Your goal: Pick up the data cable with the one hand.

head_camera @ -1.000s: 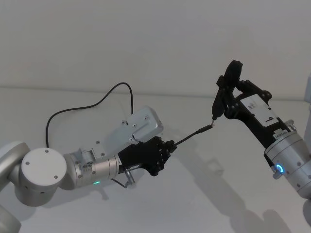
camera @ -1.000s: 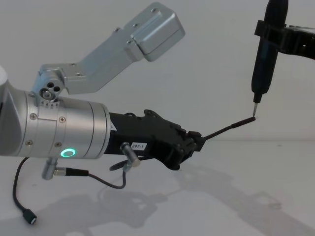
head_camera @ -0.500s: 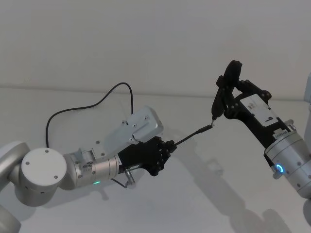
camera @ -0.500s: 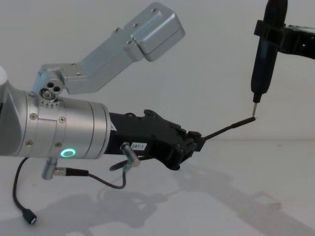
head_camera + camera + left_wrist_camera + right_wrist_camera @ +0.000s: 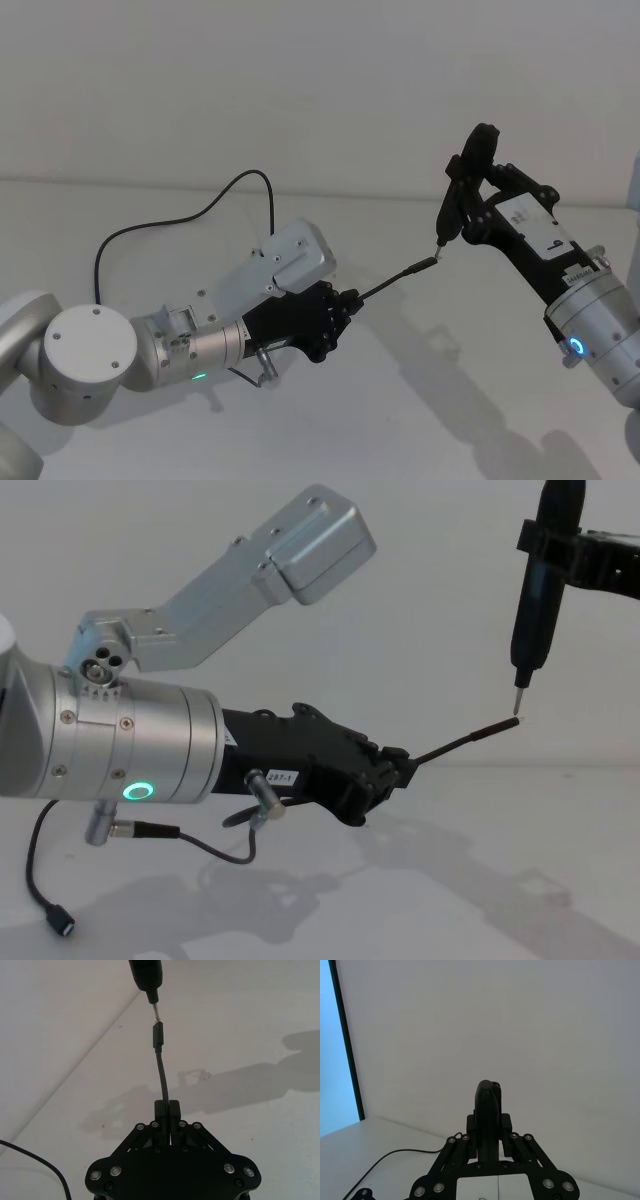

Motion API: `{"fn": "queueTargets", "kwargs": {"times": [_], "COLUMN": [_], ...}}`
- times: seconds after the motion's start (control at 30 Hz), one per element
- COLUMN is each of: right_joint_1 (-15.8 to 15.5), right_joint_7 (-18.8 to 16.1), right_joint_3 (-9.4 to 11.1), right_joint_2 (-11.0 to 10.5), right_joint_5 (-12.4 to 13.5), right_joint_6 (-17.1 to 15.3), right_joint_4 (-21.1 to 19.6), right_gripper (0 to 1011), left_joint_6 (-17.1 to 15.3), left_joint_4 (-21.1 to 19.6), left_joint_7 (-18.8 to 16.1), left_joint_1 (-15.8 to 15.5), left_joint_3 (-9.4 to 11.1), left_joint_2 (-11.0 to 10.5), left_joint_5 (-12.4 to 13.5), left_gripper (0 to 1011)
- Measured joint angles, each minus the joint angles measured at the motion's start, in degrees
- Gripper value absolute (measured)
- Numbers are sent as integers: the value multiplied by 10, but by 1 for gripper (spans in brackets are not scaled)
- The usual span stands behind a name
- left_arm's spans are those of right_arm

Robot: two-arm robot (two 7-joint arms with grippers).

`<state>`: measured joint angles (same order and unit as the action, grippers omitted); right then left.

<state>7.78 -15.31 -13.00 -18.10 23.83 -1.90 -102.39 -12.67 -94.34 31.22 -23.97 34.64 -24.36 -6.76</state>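
Observation:
The data cable [image 5: 200, 214] is a thin black cord that loops over the white table behind my left arm. Its slim plug [image 5: 420, 267] with a metal tip sticks out in the air to the right. My left gripper [image 5: 350, 300], black on a silver wrist with a green ring, is shut on the cable some way behind the plug. From the left wrist, the cord [image 5: 161, 1067] runs straight out from between the closed fingers. My right gripper [image 5: 470, 200] is shut on an upright black pen-like probe [image 5: 535, 600], whose tip nearly touches the plug's end.
The data cable's other end lies on the table beyond my left arm and ends in a stubby connector [image 5: 60, 920]. The white table [image 5: 420, 400] lies below both arms, with a plain pale wall behind.

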Motion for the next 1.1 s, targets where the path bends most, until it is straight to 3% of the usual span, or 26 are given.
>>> {"fn": "queueTargets", "kwargs": {"times": [1.1], "right_joint_1": [4], "right_joint_7": [-5], "right_joint_3": [1], "right_joint_2": [-4], "right_joint_5": [12], "right_joint_6": [12], "right_joint_4": [14], "right_gripper": [268], "left_joint_6": [0], "left_joint_4": [0], "left_joint_7": [0], "left_joint_1": [0], "left_joint_3": [0], "left_joint_2": [0], "left_joint_5": [0], "left_gripper": [47]}}
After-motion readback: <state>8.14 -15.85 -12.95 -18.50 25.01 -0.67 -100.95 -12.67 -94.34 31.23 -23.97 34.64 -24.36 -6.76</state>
